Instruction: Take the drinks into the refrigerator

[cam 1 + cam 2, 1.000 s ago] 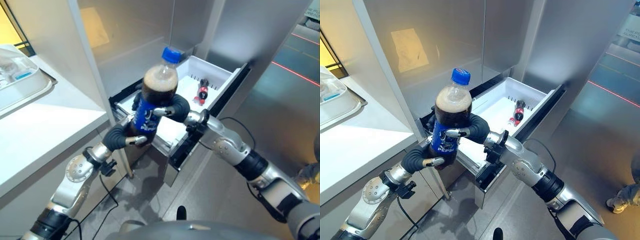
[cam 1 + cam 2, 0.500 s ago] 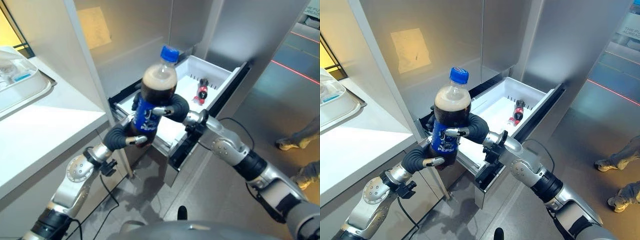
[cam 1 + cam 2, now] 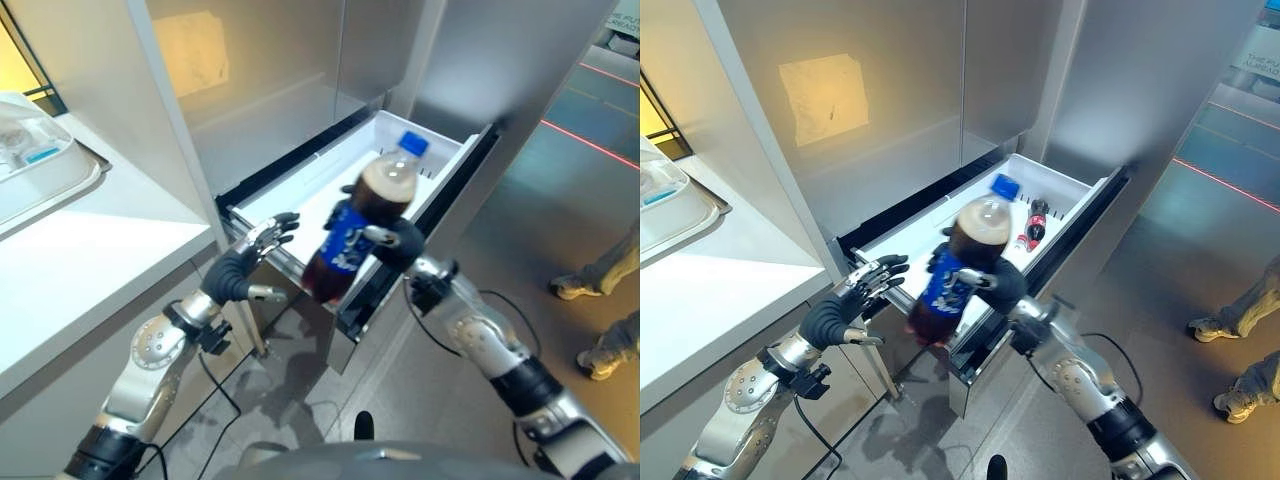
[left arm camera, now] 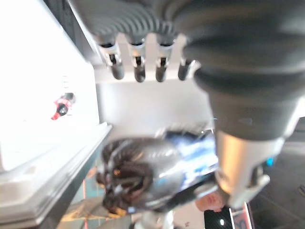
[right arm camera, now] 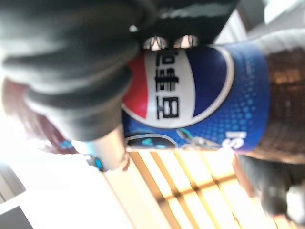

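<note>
A large cola bottle (image 3: 345, 245) with a blue label and blue cap leans tilted over the front edge of the open white fridge drawer (image 3: 1065, 182). My right hand (image 3: 398, 240) is shut round its middle, and the label (image 5: 190, 95) shows close up in the right wrist view. My left hand (image 3: 250, 265) is open with its fingers (image 4: 138, 67) spread, off the bottle, at the drawer's left front corner. A small cola bottle (image 3: 1035, 222) lies inside the drawer, red-capped (image 4: 62, 106) in the left wrist view.
A white counter (image 3: 90, 260) with a clear tray (image 3: 40, 165) on it runs along the left. Steel fridge doors (image 3: 900, 110) rise behind the drawer. A person's shoes (image 3: 1240, 325) stand on the floor at the right.
My left hand has let go of the large bottle and opened. The right hand alone has swung the bottle right and down, tilting it over the drawer's front.
</note>
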You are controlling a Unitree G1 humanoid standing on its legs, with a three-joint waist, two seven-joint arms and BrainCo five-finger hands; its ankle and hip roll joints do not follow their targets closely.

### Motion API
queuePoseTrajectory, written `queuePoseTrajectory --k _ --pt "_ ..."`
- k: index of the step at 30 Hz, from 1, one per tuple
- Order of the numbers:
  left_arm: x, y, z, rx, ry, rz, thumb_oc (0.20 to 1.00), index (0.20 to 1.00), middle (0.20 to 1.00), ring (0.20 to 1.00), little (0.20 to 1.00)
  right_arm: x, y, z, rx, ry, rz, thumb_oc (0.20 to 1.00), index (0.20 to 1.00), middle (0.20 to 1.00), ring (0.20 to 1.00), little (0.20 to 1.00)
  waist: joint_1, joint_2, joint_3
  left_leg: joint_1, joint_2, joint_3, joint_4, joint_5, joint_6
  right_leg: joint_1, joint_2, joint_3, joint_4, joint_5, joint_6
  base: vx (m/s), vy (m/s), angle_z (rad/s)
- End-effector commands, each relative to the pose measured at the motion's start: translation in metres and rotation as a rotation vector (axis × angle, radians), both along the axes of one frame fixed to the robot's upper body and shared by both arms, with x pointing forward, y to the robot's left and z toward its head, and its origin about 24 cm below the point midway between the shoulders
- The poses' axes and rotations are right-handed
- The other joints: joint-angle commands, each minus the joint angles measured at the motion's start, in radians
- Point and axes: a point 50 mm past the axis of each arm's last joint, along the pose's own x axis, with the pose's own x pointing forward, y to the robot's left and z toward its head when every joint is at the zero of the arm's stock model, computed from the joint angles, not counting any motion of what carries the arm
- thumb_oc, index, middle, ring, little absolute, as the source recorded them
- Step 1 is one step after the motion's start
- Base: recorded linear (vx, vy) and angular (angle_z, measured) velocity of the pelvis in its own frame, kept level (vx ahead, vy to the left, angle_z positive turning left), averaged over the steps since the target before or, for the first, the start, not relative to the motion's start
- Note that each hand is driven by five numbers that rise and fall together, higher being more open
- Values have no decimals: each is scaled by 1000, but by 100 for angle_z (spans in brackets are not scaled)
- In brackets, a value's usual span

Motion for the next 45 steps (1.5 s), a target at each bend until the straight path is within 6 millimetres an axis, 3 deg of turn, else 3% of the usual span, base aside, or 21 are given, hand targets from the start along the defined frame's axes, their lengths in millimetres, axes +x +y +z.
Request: queuePoseTrajectory --k 1,6,10,21,31,37,43,44,45 --pt "2 4 11 -75 -60 25 1000 1000 1000 1000 1000 -2 -32 75 222 -369 -187 200 200 200 200 200 -18 11 -3 -5 -54 -89 2 -79 103 63 -35 -80 132 -147 63 0 0 0" --pt "-2 14 7 -136 -55 115 1000 1000 1000 1000 1000 -19 -68 68 216 -378 -416 200 200 200 200 200 -36 9 -1 -6 -54 -88 2 -80 104 61 -34 -79 131 -147 64 0 0 0" --pt "-5 22 5 -184 -60 203 1000 1000 1000 1000 1000 -33 -81 63 169 -377 -515 200 200 200 200 200 -50 9 4 -10 -55 -89 2 -79 105 53 -33 -74 135 -147 64 0 0 0" --pt "-12 34 1 -271 -72 334 1000 1000 1000 1000 1000 -53 -93 59 118 -394 -623 200 200 200 200 200 -67 10 15 -14 -59 -72 4 -81 108 35 -31 -55 138 -141 64 -3 -1 -2" --pt "-16 33 5 -264 -86 308 1000 1000 1000 1000 1000 -49 -100 61 -22 -407 -720 200 200 200 200 200 -61 8 31 -28 -59 -74 7 -80 111 17 -29 -54 148 -143 65 0 0 0" --pt "-17 22 17 -287 -108 195 1000 1000 1000 1000 1000 -14 -111 98 -190 -515 -803 200 200 200 200 200 -11 -7 62 -70 -61 -93 22 -72 112 -8 -33 -72 155 -144 64 -16 -16 0" --pt "-18 9 26 -328 -110 99 1000 1000 1000 1000 1000 12 -106 155 -342 -673 -784 200 200 200 200 200 37 -25 99 -113 -59 -104 31 -55 107 -28 -36 -86 145 -132 63 -45 -32 0" --pt "-18 9 26 -330 -111 99 1000 1000 1000 1000 1000 13 -106 156 -342 -675 -783 200 200 200 200 200 36 -24 100 -114 -59 -104 32 -55 107 -29 -36 -86 145 -132 63 -34 -35 3" --pt "-20 8 27 -335 -108 87 1000 1000 1000 1000 1000 17 -102 176 -362 -733 -763 200 200 200 200 200 49 -31 111 -124 -59 -108 34 -50 106 -35 -36 -90 141 -126 63 -35 -33 2"
